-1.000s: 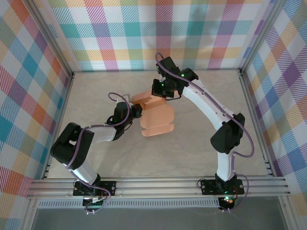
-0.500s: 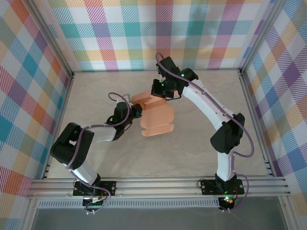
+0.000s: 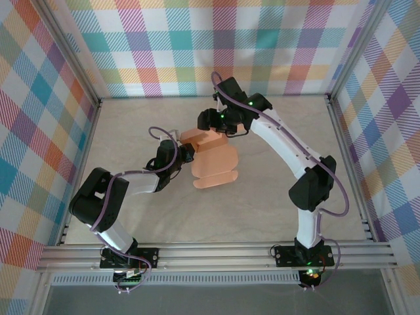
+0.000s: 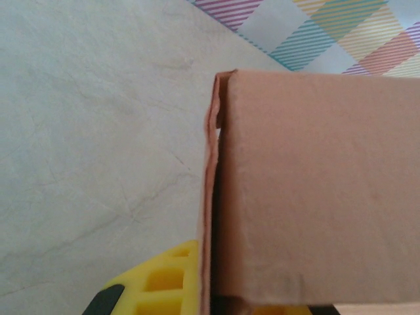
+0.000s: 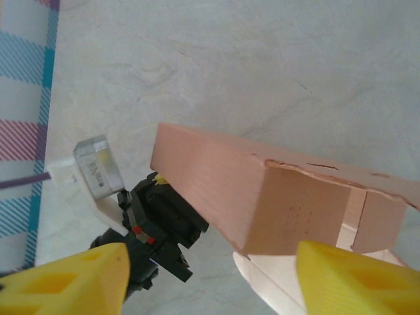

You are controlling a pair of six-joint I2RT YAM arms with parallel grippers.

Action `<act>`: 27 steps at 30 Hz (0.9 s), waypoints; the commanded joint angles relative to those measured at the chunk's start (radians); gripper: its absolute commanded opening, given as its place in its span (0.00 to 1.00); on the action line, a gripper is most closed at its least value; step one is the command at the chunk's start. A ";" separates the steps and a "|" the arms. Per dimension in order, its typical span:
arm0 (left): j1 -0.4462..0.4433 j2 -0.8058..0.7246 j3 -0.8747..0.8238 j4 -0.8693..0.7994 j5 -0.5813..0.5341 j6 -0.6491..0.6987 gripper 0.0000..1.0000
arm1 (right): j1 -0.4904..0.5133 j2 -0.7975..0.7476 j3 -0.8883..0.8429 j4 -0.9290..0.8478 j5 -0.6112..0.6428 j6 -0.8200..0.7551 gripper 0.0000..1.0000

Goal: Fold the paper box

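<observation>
The salmon-orange paper box (image 3: 213, 161) lies partly folded on the table, with raised walls at its far end and flat flaps (image 3: 216, 178) toward me. My left gripper (image 3: 186, 153) is shut on the box's left wall; in the left wrist view the card wall (image 4: 315, 184) runs between the yellow fingers (image 4: 157, 285). My right gripper (image 3: 211, 122) hovers open over the box's far end. In the right wrist view its yellow fingertips (image 5: 65, 275) stand apart on either side of the box's corner (image 5: 262, 190) without touching it, and the left gripper (image 5: 157, 223) shows beyond.
Aluminium frame posts and checked cloth walls (image 3: 216, 46) enclose the table on three sides. Pale bare tabletop (image 3: 262, 210) stretches in front of and to the right of the box.
My right gripper has opened above the box's far end, its fingers now spread apart. The left gripper and the box have hardly moved.
</observation>
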State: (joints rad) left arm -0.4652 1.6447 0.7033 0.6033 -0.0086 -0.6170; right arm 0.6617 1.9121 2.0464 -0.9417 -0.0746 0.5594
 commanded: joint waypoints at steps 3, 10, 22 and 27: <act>0.029 0.034 0.051 -0.077 0.049 -0.036 0.00 | -0.031 -0.173 -0.131 0.121 -0.039 -0.110 0.80; 0.040 0.012 0.060 -0.111 0.128 0.012 0.00 | -0.268 -0.403 -0.489 0.370 -0.197 -0.057 0.79; 0.042 0.014 0.090 -0.095 0.286 0.049 0.00 | -0.494 -0.316 -0.601 0.496 -0.608 -0.130 0.57; 0.042 0.027 0.096 -0.080 0.309 0.029 0.00 | -0.491 -0.272 -0.618 0.522 -0.691 -0.142 0.50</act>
State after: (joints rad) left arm -0.4358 1.6745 0.7700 0.4973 0.2615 -0.5831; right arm 0.1642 1.6299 1.4303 -0.4671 -0.6556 0.4507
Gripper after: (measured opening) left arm 0.056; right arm 0.505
